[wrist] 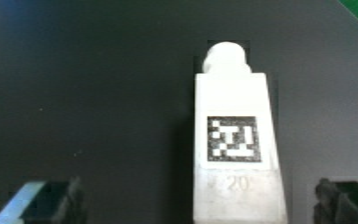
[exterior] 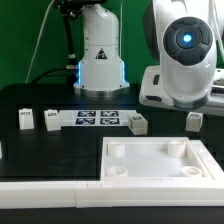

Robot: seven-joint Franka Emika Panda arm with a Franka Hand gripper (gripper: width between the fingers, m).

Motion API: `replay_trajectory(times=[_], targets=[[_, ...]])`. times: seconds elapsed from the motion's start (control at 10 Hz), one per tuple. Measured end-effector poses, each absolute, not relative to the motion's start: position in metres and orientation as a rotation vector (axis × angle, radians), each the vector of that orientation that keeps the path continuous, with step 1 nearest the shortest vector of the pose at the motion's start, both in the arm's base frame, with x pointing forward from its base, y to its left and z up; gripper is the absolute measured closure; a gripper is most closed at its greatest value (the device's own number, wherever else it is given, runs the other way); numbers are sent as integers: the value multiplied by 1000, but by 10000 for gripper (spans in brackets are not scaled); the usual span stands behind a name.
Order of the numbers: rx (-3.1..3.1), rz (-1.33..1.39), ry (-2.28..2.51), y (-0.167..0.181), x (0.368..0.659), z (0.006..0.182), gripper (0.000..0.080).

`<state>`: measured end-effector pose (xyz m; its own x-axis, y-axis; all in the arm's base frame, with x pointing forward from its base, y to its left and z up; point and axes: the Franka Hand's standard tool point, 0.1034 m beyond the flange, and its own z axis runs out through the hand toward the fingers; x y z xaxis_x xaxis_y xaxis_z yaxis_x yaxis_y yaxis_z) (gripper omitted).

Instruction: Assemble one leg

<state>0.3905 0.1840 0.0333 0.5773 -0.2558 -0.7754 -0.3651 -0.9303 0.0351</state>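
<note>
1. White plastic, the leg [wrist: 234,100] lies between the two fingers [wrist: 44,200] of the gripper [wrist: 194,203]. Its long axis points straight away from the tool, and its rounded tip is the far end.
2. The tool is spread wide. Dark table [wrist: 87,90] shows between the leg and each finger, so neither pad touches it. The leg sits nearer one finger than the other.
3. A square black-and-white tag [wrist: 234,137] on the leg's upper face looks toward the wrist camera. It lies just ahead of the fingertips, about halfway along the visible length.
4. The near end of the leg runs under the tool and out of the wrist view, so its full length cannot be told.
5. In the exterior view the arm [exterior: 185,50] fills the upper corner on the exterior view's right, as a big white link with a glowing blue ring. The fingers themselves cannot be made out there.
6. Five small white pegs [exterior: 25,119] [exterior: 51,122] [exterior: 137,124] [exterior: 194,120] stand on the black table in that view. Which of them is the one between the fingers I cannot tell.
7. The marker board [exterior: 98,120] lies flat between the third and fourth pegs, just beside each.
8. A large white panel [exterior: 150,160] with round corner sockets lies on the camera's side of the pegs, apart from them.
</note>
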Motion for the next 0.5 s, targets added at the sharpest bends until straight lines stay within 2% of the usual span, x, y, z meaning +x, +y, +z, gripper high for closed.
replay_trajectory(times=[0.2,0.5], targets=[[-2689,1255,508,195,391,34,150],[-2705,1236,512,195,379,17,150]])
